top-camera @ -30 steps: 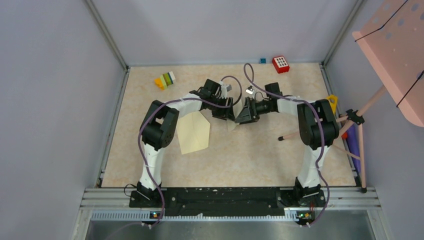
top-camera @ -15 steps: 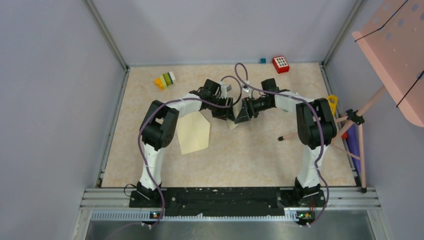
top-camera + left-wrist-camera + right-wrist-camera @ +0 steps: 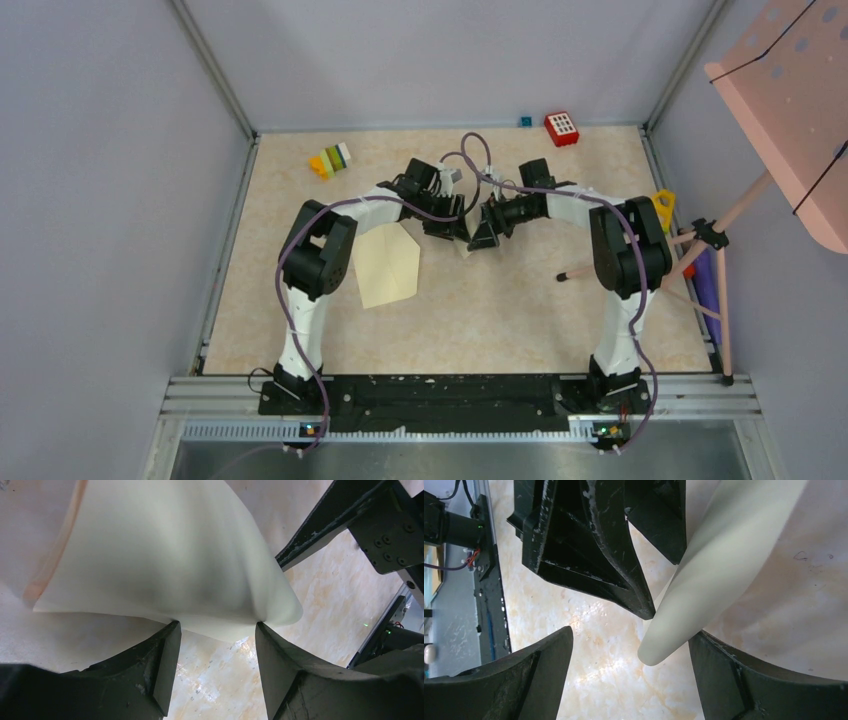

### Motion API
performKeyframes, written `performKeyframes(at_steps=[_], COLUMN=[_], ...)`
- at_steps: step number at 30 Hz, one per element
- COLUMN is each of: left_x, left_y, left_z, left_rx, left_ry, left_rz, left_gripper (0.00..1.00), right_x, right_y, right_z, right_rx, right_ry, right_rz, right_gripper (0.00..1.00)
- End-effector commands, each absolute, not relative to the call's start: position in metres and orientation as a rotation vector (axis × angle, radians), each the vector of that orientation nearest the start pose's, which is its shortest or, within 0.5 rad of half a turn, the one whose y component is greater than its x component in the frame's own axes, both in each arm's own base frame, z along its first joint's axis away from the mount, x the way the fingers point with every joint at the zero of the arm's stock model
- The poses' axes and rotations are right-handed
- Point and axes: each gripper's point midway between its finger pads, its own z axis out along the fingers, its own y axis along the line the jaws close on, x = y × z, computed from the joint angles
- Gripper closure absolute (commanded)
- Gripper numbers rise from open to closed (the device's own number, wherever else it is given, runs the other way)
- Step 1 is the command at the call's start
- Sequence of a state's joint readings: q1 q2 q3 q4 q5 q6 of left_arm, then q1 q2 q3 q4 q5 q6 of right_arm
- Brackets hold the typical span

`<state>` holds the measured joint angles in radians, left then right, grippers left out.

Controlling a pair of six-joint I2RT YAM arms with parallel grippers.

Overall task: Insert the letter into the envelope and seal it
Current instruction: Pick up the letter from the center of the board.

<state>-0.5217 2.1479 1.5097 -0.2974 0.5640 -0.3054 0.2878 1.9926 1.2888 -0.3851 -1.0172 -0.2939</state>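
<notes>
Left gripper [image 3: 217, 630] pinches the bowed letter [image 3: 160, 555] edgewise — it could spring free or crease if the right gripper [image 3: 631, 640], jaws apart around its curled tip, closes askew; the envelope [image 3: 387, 265] lies flat nearby, leftward.

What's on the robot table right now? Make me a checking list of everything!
Surface: beige marbled table.
Job's things: envelope lies flat with its flap open, beside the left arm; white letter is bowed, up between the grippers, not in the envelope.
Clutter: coloured blocks, red box and tiny blue cube near the far edge.
Grippers: left gripper pinches the letter's edge; right gripper is open, one finger against the letter.
Cables: purple cables loop above both wrists.
Surroundings: grey walls; pink stand on the right.
</notes>
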Motion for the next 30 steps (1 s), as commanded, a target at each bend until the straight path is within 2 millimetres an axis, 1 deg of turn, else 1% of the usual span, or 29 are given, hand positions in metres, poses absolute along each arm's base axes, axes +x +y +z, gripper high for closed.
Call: performKeyframes(at_steps=[1, 6, 9, 13, 16, 19, 21, 24, 26, 28, 30], left_x=[0.345, 0.346, 0.346, 0.346, 0.347, 0.348, 0.348, 0.350, 0.350, 0.351, 0.352], left_y=[-0.309, -0.306, -0.304, -0.300, -0.299, -0.299, -0.299, -0.298, -0.297, -0.299, -0.300], left_z=[-0.012, -0.012, -0.011, -0.011, -0.011, -0.011, -0.011, -0.009, -0.008, -0.004, 0.001], left_rx=[0.490, 0.483, 0.482, 0.474, 0.468, 0.468, 0.470, 0.466, 0.463, 0.457, 0.449], left_ry=[2.757, 2.756, 2.754, 2.756, 2.755, 2.755, 2.754, 2.748, 2.745, 2.731, 2.709], left_rz=[-0.912, -0.916, -0.916, -0.915, -0.919, -0.921, -0.920, -0.916, -0.923, -0.961, -1.013], left_gripper=[0.37, 0.37, 0.37, 0.38, 0.38, 0.38, 0.38, 0.38, 0.38, 0.38, 0.37], right_x=[0.348, 0.347, 0.348, 0.352, 0.351, 0.348, 0.352, 0.365, 0.377, 0.387, 0.392], right_y=[0.268, 0.278, 0.280, 0.278, 0.276, 0.276, 0.275, 0.270, 0.263, 0.257, 0.254], right_z=[0.093, 0.110, 0.121, 0.142, 0.148, 0.146, 0.142, 0.130, 0.125, 0.121, 0.119], right_rx=[-1.057, -1.007, -0.976, -0.898, -0.877, -0.877, -0.864, -0.821, -0.775, -0.736, -0.723], right_ry=[1.973, 1.910, 1.875, 1.829, 1.828, 1.836, 1.861, 1.941, 1.977, 1.997, 1.995], right_rz=[1.297, 1.408, 1.447, 1.537, 1.585, 1.607, 1.588, 1.513, 1.454, 1.400, 1.367], right_gripper=[0.15, 0.12, 0.11, 0.10, 0.10, 0.10, 0.10, 0.11, 0.12, 0.13, 0.14])
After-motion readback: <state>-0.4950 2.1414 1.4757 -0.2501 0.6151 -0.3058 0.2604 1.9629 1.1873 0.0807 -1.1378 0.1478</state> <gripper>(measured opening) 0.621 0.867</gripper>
